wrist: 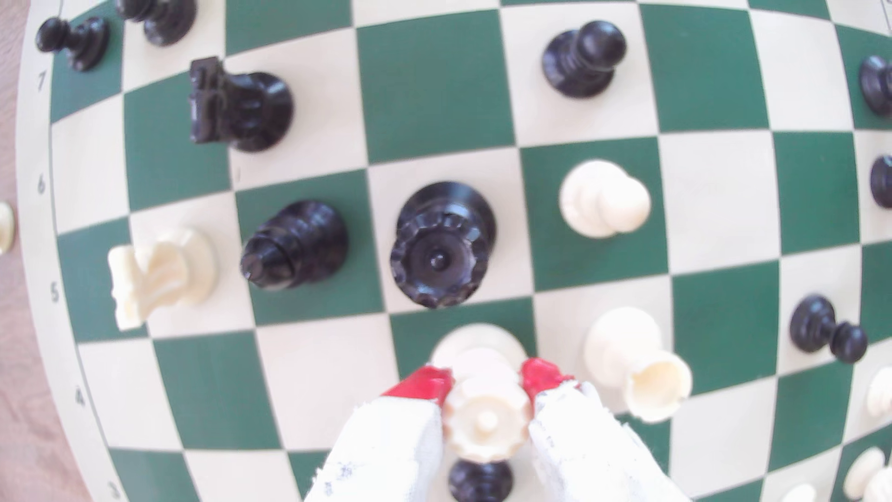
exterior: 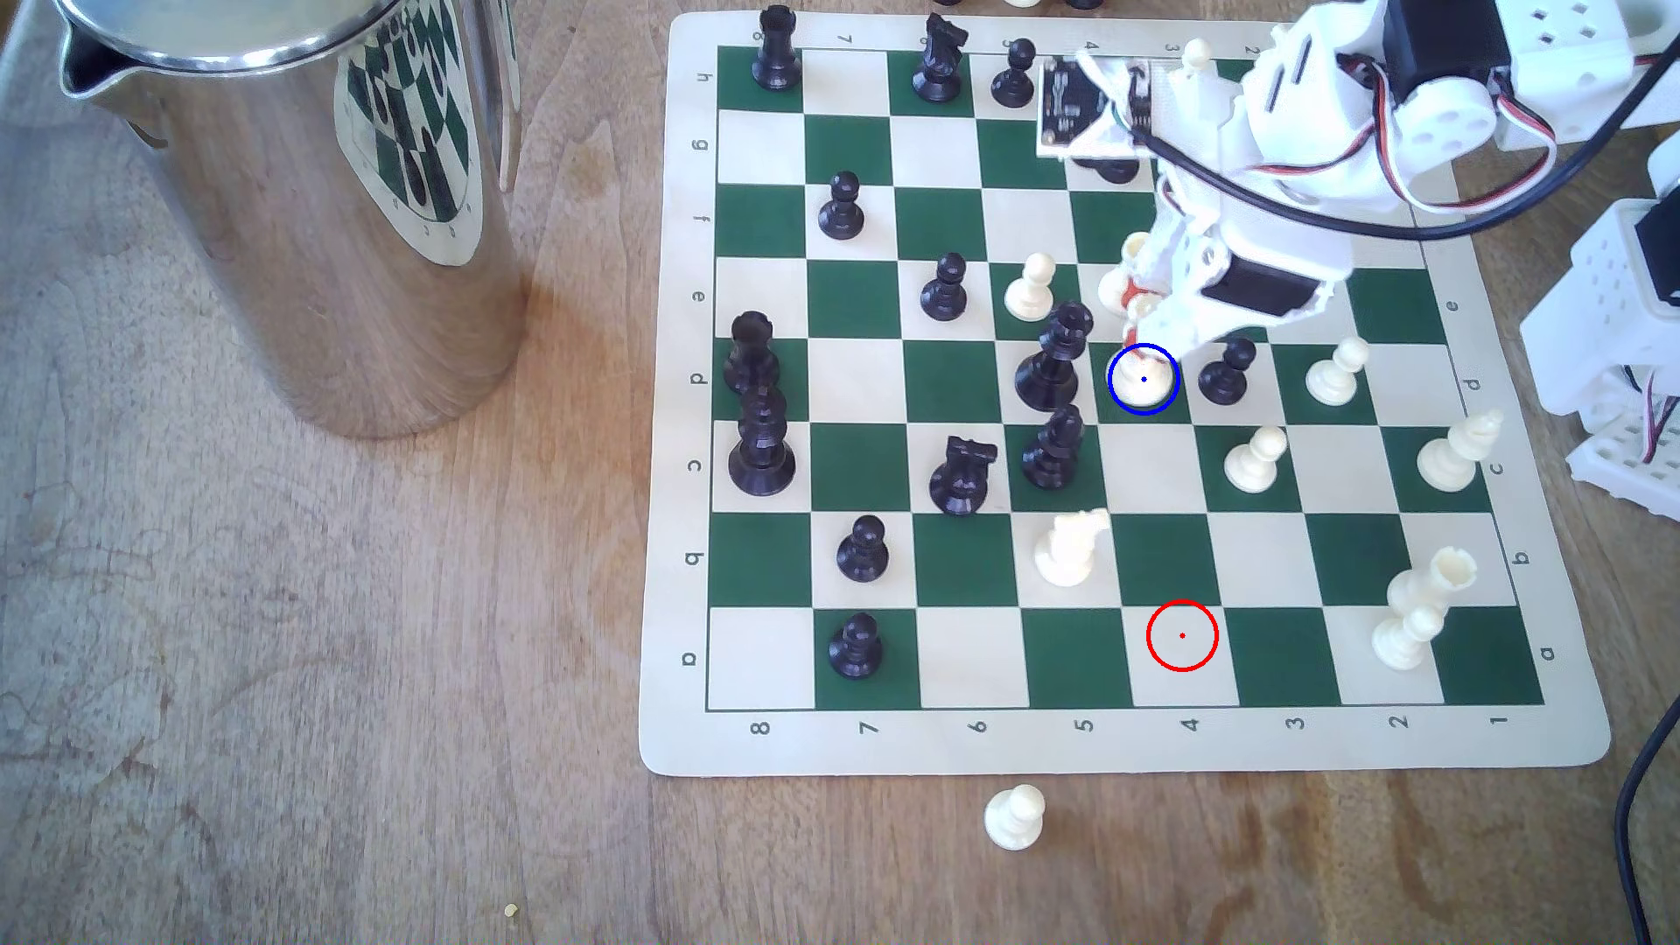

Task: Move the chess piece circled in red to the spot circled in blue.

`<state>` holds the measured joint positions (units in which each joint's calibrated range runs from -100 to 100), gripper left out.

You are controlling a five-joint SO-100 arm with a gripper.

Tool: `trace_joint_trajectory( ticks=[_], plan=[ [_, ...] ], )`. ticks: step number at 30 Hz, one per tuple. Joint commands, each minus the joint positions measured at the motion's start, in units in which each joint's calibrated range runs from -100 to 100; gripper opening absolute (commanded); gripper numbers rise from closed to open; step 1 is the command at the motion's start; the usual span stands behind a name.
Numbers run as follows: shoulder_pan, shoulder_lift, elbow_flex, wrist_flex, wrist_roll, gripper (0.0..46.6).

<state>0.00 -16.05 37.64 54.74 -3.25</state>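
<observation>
The chess piece circled in red, a cream queen (exterior: 1142,382) with a scalloped crown, stands with its round base inside the blue ring. The spot circled in blue is the dark green square (exterior: 1104,412) under that base. The red ring (exterior: 1182,636) marks a bare cream square near the board's front edge. My gripper (exterior: 1136,313) comes down from above, shut on the queen. In the wrist view the red-tipped fingers (wrist: 425,381) press both sides of the queen (wrist: 485,420) just under its crown, and its base rests on the green square (wrist: 415,338).
A black queen (exterior: 1055,359) stands one square toward the exterior view's left of the spot, and a black pawn (exterior: 1227,368) one square to its right. A cream rook (wrist: 637,367) stands close beside the gripper. A steel jug (exterior: 300,209) stands left of the board. A cream pawn (exterior: 1015,818) is off the board.
</observation>
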Motion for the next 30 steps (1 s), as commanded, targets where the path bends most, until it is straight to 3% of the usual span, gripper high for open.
trace_joint_trajectory(
  ticks=[1, 6, 9, 12, 30],
  plan=[
    [-0.20, -2.21, -1.74, -0.52, 0.24, 0.1],
    [-0.35, -1.10, -1.29, -0.52, 0.24, 3.6],
    [-0.35, -0.85, -1.20, -0.52, 0.20, 10.2],
    [-0.35, -0.51, -1.20, -0.11, 0.20, 13.2],
    [-1.53, -6.87, -1.74, 9.30, 1.12, 16.8]
  ],
)
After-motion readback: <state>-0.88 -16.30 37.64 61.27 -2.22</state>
